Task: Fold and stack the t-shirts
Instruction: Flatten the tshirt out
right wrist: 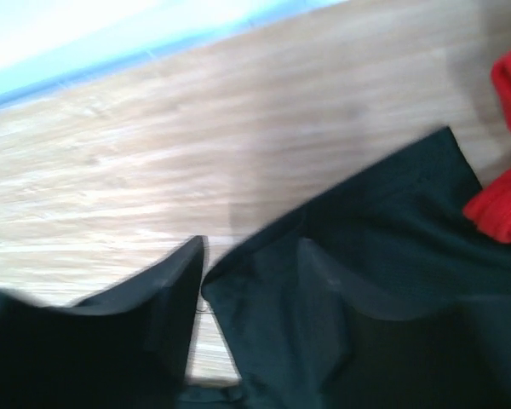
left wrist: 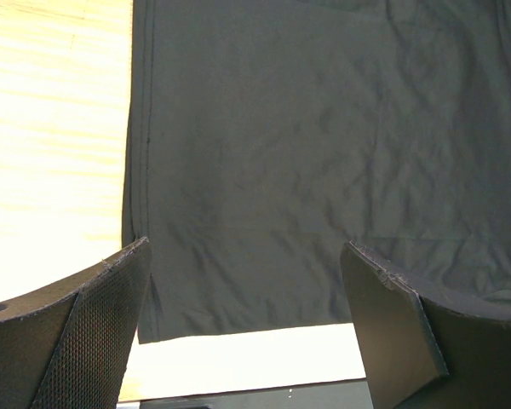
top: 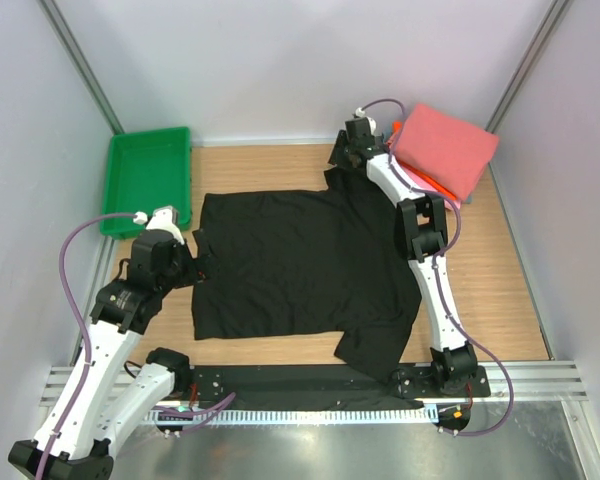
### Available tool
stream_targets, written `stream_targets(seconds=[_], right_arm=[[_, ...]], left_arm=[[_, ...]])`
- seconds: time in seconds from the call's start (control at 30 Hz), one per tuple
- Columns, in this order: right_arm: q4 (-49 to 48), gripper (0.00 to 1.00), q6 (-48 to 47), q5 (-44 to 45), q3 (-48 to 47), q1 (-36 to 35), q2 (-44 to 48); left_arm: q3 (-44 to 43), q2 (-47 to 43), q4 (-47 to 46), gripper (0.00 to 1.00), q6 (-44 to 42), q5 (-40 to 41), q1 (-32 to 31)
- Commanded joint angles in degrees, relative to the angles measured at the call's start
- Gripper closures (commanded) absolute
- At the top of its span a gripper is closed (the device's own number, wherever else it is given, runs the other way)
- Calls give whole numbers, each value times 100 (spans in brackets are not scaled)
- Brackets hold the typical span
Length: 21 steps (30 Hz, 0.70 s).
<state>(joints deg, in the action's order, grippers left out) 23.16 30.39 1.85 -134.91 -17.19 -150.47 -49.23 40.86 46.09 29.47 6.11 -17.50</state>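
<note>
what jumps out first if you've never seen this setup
A black t-shirt spread flat across the middle of the wooden table dominates. A folded salmon-pink shirt sits in the far right corner and a green tray in the far left. The left gripper is at the black shirt's left edge, the right gripper at its far sleeve.

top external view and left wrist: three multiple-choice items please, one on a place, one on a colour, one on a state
1. Where is the green plastic tray? A far-left corner; B far-right corner; C between the arm bases.
2. What colour tops the folded cloth stack? A grey; B salmon-pink; C blue.
3. How is the left gripper? A shut on cloth; B open over the spread black short-sleeved t-shirt; C out of view.
Answers: A, it sits by the left wall at the far edge; B, salmon-pink cloth lies uppermost; B, its fingers stand wide apart, gripping nothing.
</note>
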Motion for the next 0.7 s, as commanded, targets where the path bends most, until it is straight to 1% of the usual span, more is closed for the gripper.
stream_targets(seconds=[0.0,0.03,0.1,0.13,0.17,0.2,0.23,0.27,0.3,0.33,0.37,0.4,0.43,0.47,0.5,0.53,0.57,0.6,0.63,0.67], right_arm=[[-154,40,-235,8,-378,14,737],[-93,32,-262,-9,-352,31,1078],[39,28,-315,-61,-195,23,1440],[196,26,-332,-105,-54,23,1955],[259,25,-341,-114,130,14,2239],[312,24,-297,-106,741,14,2625],[295,22,-271,-106,1165,-3,3412],[242,21,-227,-114,1674,-30,3941],[164,20,-87,-62,2818,-65,4417],[-46,16,-8,-27,3439,-109,4891],[-109,14,63,165,4568,-266,5897],[-92,6,220,315,5075,-380,6324],[-14,5,274,464,5532,-521,6816],[100,4,361,614,6311,-714,7195],[336,3,510,867,6676,-1090,7938],[399,3,825,905,7028,-1328,8259],[435,3,1037,923,7710,-1531,8549],[487,4,1222,914,8013,-1907,9153],[523,4,1589,905,8294,-2050,9402],[558,4,1732,923,8784,-2173,9675]], left_arm=[[10,-17,-152,7,-73,119,36],[10,-26,-144,7,-82,127,36],[-25,-60,-152,0,-126,110,36],[-16,-78,-196,0,-144,75,36],[-7,-87,-223,0,-144,-12,36],[54,-70,-249,0,-109,-65,27],[63,-52,-267,0,-65,-153,36],[46,0,-188,0,-12,-215,36],[-85,79,-48,0,93,-172,27],[-173,219,310,0,424,-163,27],[-244,299,522,0,628,-128,36],[-297,352,716,0,908,-119,36],[-263,344,961,2,1163,-188,44],[-184,291,999,3,1671,-320,36],[95,204,955,5,1928,-573,44],[289,72,868,6,2157,-863,36],[744,-164,780,7,2672,-961,36],[957,-253,770,8,2834,-962,1],[1125,-272,788,9,2940,-875,-43],[1353,-124,892,9,3020,-744,-122]])
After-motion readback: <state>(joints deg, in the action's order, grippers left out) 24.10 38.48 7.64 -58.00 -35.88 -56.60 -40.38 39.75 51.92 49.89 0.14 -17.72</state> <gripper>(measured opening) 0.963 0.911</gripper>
